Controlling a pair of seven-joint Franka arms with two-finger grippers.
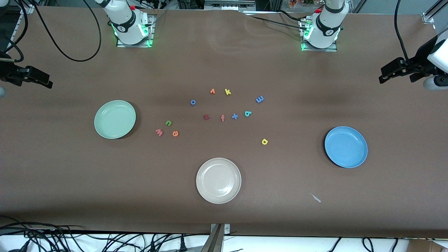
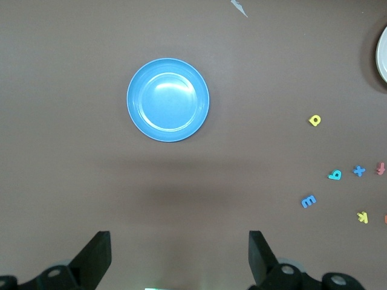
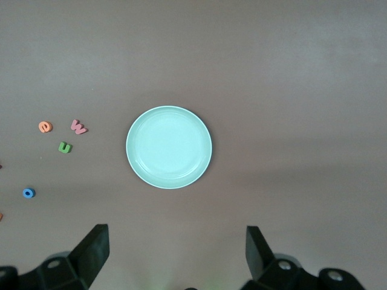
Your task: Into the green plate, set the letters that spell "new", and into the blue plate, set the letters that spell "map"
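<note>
- Overhead, the left gripper (image 2: 179,260) hangs high over bare table at the left arm's end, fingers spread wide and holding nothing; the blue plate (image 1: 345,147) lies below it, empty.
- Likewise the right gripper (image 3: 176,260) hangs high at the right arm's end, fingers apart and empty, with the green plate (image 1: 114,119) below it, also empty.
- Near the green plate (toward the table's middle) sit the green n (image 1: 169,123), the orange e (image 1: 175,133) and the pinkish-red w (image 1: 159,132), close together on the cloth.
- Toward the blue plate lie the blue m (image 1: 259,99), the teal a (image 1: 248,113) and, nearer the front camera, the yellow p (image 1: 264,141), spread apart.
- Among the middle letters are a yellow k (image 1: 228,92), a blue x (image 1: 235,116) and a blue o (image 1: 193,102).
- A beige-white plate (image 1: 218,180) sits nearest the front camera.
</note>
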